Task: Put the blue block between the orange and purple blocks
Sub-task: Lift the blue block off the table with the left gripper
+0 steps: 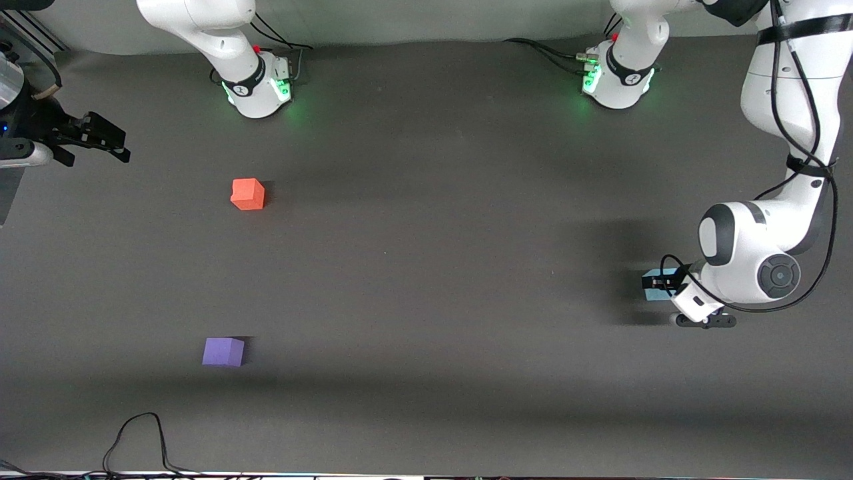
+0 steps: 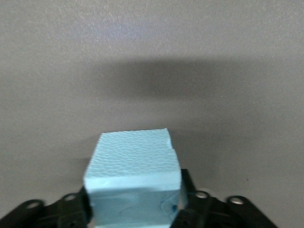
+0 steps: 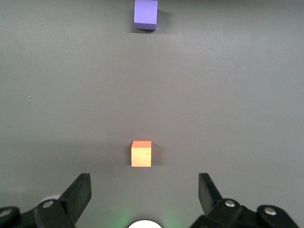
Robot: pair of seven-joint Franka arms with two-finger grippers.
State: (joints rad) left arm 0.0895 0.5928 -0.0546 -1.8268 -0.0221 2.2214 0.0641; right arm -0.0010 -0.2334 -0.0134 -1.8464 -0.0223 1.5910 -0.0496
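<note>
The light blue block [image 1: 654, 284] sits between the fingers of my left gripper [image 1: 664, 287] near the left arm's end of the table. In the left wrist view the block [image 2: 133, 166] fills the gap and my left gripper [image 2: 134, 209] is closing on it, at or just above the table. The orange block [image 1: 248, 194] lies toward the right arm's end, and the purple block [image 1: 223, 351] lies nearer the front camera than it. My right gripper [image 3: 144, 192] is open and empty, high up, looking down on the orange block [image 3: 141, 154] and the purple block [image 3: 145, 14].
My black right gripper [image 1: 93, 137] sticks in at the table's edge at the right arm's end. A black cable [image 1: 136, 437] loops on the table near the front edge. Both arm bases [image 1: 256, 87] glow green along the back.
</note>
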